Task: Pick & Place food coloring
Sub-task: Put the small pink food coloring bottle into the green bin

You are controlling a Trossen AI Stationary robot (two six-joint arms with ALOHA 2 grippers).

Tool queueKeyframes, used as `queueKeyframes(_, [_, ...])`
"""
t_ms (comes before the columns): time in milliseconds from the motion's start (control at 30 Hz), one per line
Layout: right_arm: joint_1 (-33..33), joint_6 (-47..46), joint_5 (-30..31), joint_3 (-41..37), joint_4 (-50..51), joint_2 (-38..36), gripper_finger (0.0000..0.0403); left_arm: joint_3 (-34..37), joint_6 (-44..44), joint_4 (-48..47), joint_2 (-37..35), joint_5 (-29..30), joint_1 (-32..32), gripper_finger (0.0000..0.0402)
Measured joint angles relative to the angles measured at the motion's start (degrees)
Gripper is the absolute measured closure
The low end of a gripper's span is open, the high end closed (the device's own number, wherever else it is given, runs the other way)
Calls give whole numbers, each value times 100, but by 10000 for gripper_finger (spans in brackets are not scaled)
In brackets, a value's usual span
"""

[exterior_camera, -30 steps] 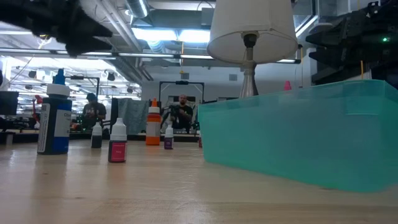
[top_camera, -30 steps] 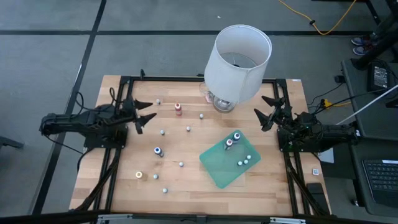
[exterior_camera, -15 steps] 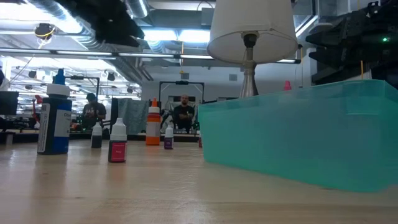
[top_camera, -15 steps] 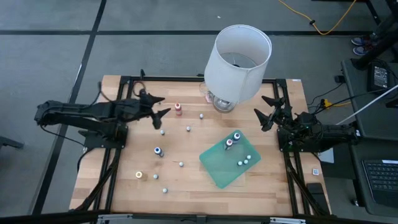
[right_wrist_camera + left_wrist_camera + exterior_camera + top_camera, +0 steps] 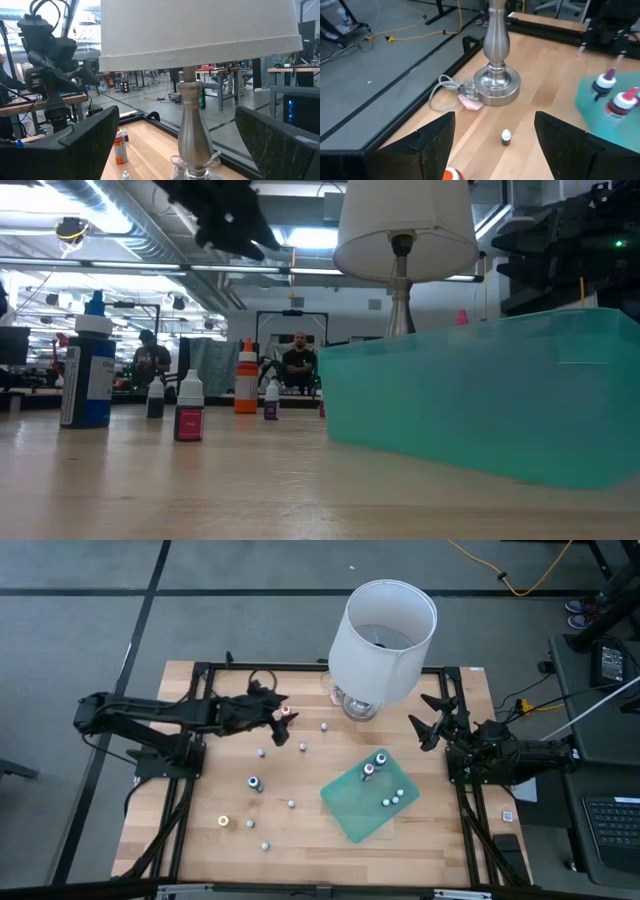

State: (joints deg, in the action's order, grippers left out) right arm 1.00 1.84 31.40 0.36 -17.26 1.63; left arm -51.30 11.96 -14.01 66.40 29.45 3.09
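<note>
Near the table's [image 5: 200,840] far edge, the left pincer [image 5: 283,718] hangs released, apparently high above the upright orange-capped food coloring bottle [image 5: 287,716]; the right pincer [image 5: 432,720], released, waits well apart.

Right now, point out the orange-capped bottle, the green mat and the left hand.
orange-capped bottle [image 5: 287,715]: high view, on its cap.
green mat [image 5: 350,808]: high view, on a bare part.
left hand [image 5: 283,719]: high view, midway between its open fingertips.

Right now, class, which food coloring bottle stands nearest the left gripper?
The orange-topped bottle near the lamp: the left gripper is well above it, open; the other bottles stand farther off.
</note>
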Motion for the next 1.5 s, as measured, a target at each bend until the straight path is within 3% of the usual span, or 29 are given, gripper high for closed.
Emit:
queueKeyframes(633, [2,-2,2,0,0,0,6,-889,1329,0,2422,-168,731,132])
queueKeyframes(1000, [0,-2,0,0,0,0,6,-1517,1205,4,3572,-697,828,132])
queueKeyframes(1500, [1,-2,0,0,0,0,6,-1588,1177,-149,3995,-477,742,132])
